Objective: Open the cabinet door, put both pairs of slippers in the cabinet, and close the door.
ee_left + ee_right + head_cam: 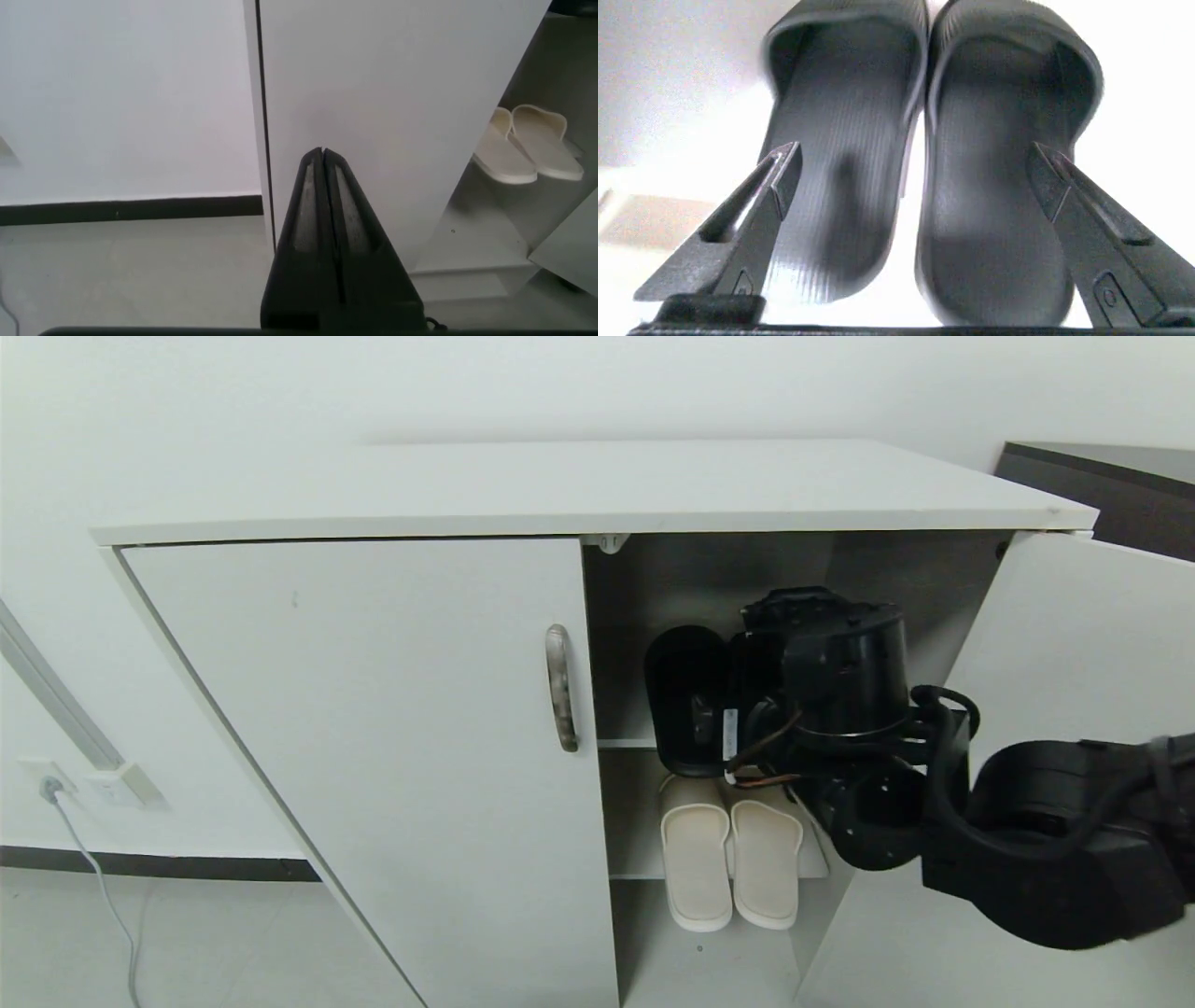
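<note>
A white wall and pale floor back a white cabinet (pixel 597 485) whose left door (pixel 373 728) is closed and whose right door (pixel 1074 635) stands swung open. The right arm is inside the upper compartment, its wrist hiding most of the black slippers (pixel 686 695), so only one rounded dark shape can be made out there. From the wrist camera the pair (pixel 999 187) lies side by side. The right gripper (pixel 915 152) has its jaws spread wide to either side of the pair, seemingly clear of it, though contact is hard to judge. On the shelf (pixel 627 875) below, the white slippers (pixel 728 859) sit together, heels jutting past its front edge and toes partly showing below the arm. The left gripper (pixel 322 157), jaws pressed together, hangs low before the closed door.
</note>
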Controlling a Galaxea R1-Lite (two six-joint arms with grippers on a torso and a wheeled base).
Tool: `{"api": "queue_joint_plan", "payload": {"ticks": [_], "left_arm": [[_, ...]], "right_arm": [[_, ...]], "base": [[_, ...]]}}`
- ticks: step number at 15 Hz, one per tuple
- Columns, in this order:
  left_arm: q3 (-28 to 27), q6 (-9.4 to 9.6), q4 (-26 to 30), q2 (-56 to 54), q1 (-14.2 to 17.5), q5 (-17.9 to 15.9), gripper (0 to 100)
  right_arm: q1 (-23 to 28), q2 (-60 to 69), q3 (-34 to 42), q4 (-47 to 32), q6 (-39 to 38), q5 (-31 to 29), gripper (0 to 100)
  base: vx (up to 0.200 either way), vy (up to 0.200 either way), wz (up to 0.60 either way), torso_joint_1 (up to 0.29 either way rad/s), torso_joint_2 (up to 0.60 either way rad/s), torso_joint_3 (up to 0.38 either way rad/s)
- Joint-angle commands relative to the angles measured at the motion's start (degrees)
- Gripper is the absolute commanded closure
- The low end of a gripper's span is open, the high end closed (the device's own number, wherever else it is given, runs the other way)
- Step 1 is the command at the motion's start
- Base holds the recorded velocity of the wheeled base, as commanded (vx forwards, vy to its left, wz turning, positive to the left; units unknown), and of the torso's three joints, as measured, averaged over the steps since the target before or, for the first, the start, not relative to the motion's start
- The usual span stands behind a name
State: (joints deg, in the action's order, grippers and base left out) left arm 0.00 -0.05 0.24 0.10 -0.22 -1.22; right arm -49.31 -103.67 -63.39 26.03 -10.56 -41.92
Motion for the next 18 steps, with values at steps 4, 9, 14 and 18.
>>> {"api": "queue_joint_plan", "payload": {"ticks": [4, 9, 14, 18], "left_arm": [[0.0, 0.14, 0.0, 0.1, 0.0, 0.0, 100], [0.0, -0.04, 0.0, 0.1, 0.0, 0.0, 100], [0.0, -0.04, 0.0, 0.1, 0.0, -0.1, 100], [0.0, -0.13, 0.0, 0.1, 0.0, -0.2, 100]], "right_arm": [[-4.0, 7.3, 8.6, 4.5, 0.2, 1.5, 100], [-6.0, 8.0, 12.1, 5.4, 1.9, 2.2, 100], [-6.4, 7.9, 12.4, 5.4, 1.9, 2.2, 100], [-6.8, 7.3, 13.2, 5.4, 1.9, 2.2, 100]], "base": [[0.000, 0.000, 0.00, 0.000, 0.00, 0.000], [0.000, 0.000, 0.00, 0.000, 0.00, 0.000], [0.000, 0.000, 0.00, 0.000, 0.00, 0.000], [-0.100, 0.000, 0.00, 0.004, 0.00, 0.001]]}}
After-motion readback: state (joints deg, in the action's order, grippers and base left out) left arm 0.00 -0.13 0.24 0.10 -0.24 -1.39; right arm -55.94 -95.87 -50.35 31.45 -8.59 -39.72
